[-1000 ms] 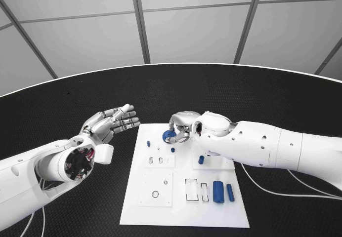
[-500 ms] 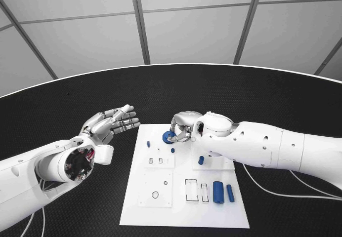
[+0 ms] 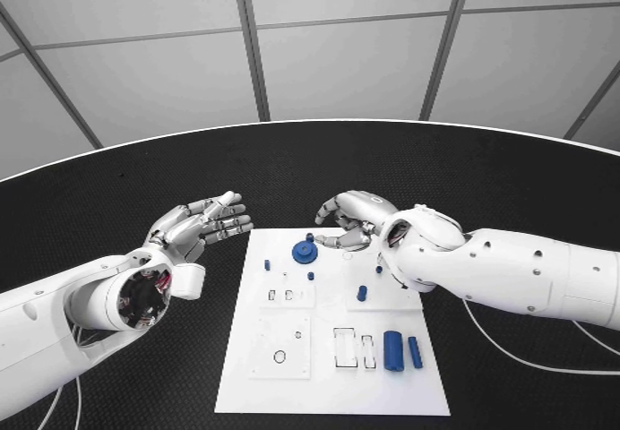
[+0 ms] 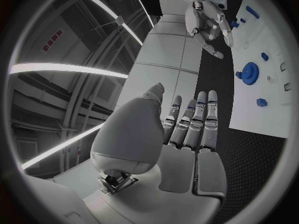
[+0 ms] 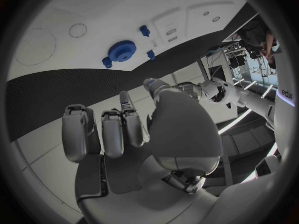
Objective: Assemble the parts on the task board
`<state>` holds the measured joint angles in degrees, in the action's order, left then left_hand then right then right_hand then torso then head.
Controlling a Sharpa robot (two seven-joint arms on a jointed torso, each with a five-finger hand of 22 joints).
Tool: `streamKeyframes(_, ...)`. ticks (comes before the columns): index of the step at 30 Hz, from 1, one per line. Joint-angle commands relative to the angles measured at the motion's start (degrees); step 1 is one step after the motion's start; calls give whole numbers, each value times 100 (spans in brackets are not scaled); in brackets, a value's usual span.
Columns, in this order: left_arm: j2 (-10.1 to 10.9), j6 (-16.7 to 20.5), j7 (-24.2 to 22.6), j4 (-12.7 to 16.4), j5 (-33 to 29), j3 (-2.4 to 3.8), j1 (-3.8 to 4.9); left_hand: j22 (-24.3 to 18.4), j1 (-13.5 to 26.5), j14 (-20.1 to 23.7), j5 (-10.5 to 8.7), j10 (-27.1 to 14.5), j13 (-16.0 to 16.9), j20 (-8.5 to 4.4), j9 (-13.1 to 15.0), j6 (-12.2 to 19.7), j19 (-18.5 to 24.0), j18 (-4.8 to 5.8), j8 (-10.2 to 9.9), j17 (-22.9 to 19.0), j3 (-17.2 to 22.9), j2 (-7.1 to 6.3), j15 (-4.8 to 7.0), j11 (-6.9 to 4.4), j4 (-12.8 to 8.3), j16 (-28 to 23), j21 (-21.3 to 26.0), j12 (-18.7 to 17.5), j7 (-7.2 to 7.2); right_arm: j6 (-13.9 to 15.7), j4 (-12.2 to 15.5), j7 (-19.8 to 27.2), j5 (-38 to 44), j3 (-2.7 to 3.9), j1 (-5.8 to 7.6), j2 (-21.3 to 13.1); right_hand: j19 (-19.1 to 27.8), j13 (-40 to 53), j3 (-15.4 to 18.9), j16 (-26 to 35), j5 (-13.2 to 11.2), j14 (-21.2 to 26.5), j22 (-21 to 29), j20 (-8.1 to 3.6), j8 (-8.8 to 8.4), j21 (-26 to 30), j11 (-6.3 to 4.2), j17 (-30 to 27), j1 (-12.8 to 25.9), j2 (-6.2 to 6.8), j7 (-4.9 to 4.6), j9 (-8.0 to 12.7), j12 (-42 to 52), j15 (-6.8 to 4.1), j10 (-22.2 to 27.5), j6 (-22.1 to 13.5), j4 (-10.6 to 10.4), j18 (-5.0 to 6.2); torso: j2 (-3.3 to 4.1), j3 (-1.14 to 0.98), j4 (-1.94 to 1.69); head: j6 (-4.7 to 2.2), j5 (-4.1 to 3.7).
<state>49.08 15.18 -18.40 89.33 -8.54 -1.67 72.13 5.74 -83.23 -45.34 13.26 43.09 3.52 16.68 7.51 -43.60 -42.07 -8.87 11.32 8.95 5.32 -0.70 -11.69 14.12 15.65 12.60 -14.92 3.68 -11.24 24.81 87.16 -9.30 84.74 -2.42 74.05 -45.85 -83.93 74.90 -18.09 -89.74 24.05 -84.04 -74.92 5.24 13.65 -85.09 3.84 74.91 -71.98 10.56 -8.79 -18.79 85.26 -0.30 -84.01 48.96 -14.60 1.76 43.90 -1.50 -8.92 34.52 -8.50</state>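
White plate and blue pieces made up the work area: the task board (image 3: 323, 358) lay on the black table (image 3: 129, 188) with the parts spread over it. A blue gear (image 3: 305, 252) sat on the board's far end, toothed rim up, with a small blue peg (image 3: 266, 265) on its left-arm side, another peg (image 3: 310, 275) on its near side and a further small part (image 3: 360, 293) on its right-arm side, nearer the robot. At the board's near right corner a thick blue cylinder (image 3: 392, 349) and a thinner blue bar (image 3: 415, 352) lay side by side, just beside outlined rectangular slots (image 3: 345, 347). An oval recess (image 3: 279, 356) sat on the left-arm side of those slots.

The right hand (image 3: 348, 218) hung just beyond the gear, over the board's far edge, clear of the gear. Its fingers were loosely curled and apart, and nothing was in them; the right wrist view showed the same bare fingers (image 5: 118, 129) with the gear (image 5: 122, 50) lying free on the board past them.

The left hand (image 3: 201, 224) was held off the board's left edge, level with the gear, palm facing sideways over the table. Its fingers were stretched out nearly straight and close together, holding nothing. From the left wrist view the flat palm and fingers (image 4: 190, 124) were likewise bare, with the gear (image 4: 251, 73) on the board (image 4: 274, 104) beyond them and the right hand (image 4: 209, 20) above the board's far end.
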Motion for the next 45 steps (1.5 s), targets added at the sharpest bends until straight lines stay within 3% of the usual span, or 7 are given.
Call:
streamKeyframes(1, -28, -24, -10, -43, 0, 0, -1, -7, -60, 24, 3, -27, -5, -6, -7, 10, -7, -6, -34, 8, 28, 4, -4, -14, -10, -36, 5, -15, -509, 200, 90, 628, -979, -3, 0, -551, -339, 949, -88, 39, -179, -560, -925, -71, 27, 90, -9, 1358, -217, 79, 44, -24, -93, -126, -76, 146, 84, -2, -53, -15, 70, -25, -6)
streamKeyframes(4, -57, -49, -26, -84, 0, -1, -2, -10, -68, 24, 5, 12, 0, -6, 10, -82, -6, -5, -7, 9, 42, 10, -3, -19, -11, -41, 7, -7, -497, 222, 75, 1068, -1555, -12, 0, -930, -313, 896, -170, 72, -343, -543, -876, -130, 60, 148, -57, 1293, -480, 172, 92, -46, -154, -179, -32, 280, 203, 11, -79, -35, 126, -51, -49)
streamKeyframes(11, -114, -92, -38, -146, 0, -1, -4, -11, -74, 23, 5, 32, 2, -6, 13, -101, -5, -4, 0, 10, 50, 11, -2, -23, -13, -42, 7, -2, -493, 212, -131, 1477, -1921, -125, -33, -1371, -319, 892, -234, 70, -351, -546, -888, -190, 43, 144, -119, 1303, -702, 282, 164, -44, -163, -245, -35, 337, 311, 8, -106, -85, 177, -92, -109)
streamKeyframes(18, -147, -113, -42, -168, 0, -2, -5, -18, -86, 12, 4, 251, 25, -7, 23, -160, -8, -3, 19, 16, 77, 1, 7, -38, -17, -48, 7, 45, -485, 137, -352, 1538, -1991, -170, -207, -1475, -321, 854, -235, 63, -370, -551, -885, -158, -74, 153, -63, 1319, -751, 356, 68, -6, -208, -158, -2, 204, 313, 4, -96, -150, 198, -75, -158)
streamKeyframes(23, -153, -117, -47, -166, 0, -2, -5, -18, -86, 12, 4, 256, 26, -7, 23, -161, -8, -3, 20, 16, 79, 0, 7, -38, -16, -49, 7, 48, -484, 111, -430, 1445, -1853, -178, -321, -1501, -323, 844, -231, 55, -378, -556, -887, -106, -131, 154, -33, 1339, -766, 365, 33, 10, -221, -93, 11, 131, 302, 2, -92, -118, 188, -59, -196)
streamKeyframes(28, -146, -109, -52, -166, 1, -2, -5, -18, -86, 12, 4, 256, 26, -7, 23, -161, -8, -3, 20, 16, 79, 0, 7, -38, -16, -49, 7, 48, -484, 74, -470, 1325, -1761, -181, -440, -1503, -324, 831, -192, 52, -395, -557, -886, -66, -179, 157, -12, 1344, -747, 386, 13, 21, -236, -53, 27, 63, 273, 3, -85, -136, 183, -38, -190)
streamKeyframes(45, -122, -98, -55, -149, 1, -2, -5, -21, -86, 10, 3, 271, 26, -7, 21, -153, -10, -3, 16, 18, 86, -7, 9, -40, -14, -53, 7, 54, -483, 71, -576, 1159, -1726, -182, -610, -1375, -331, 820, -32, 40, -464, -563, -897, -4, -269, 151, 25, 1371, -739, 366, -23, 34, -250, -6, 48, -81, 192, 3, -76, -120, 170, -23, -179)
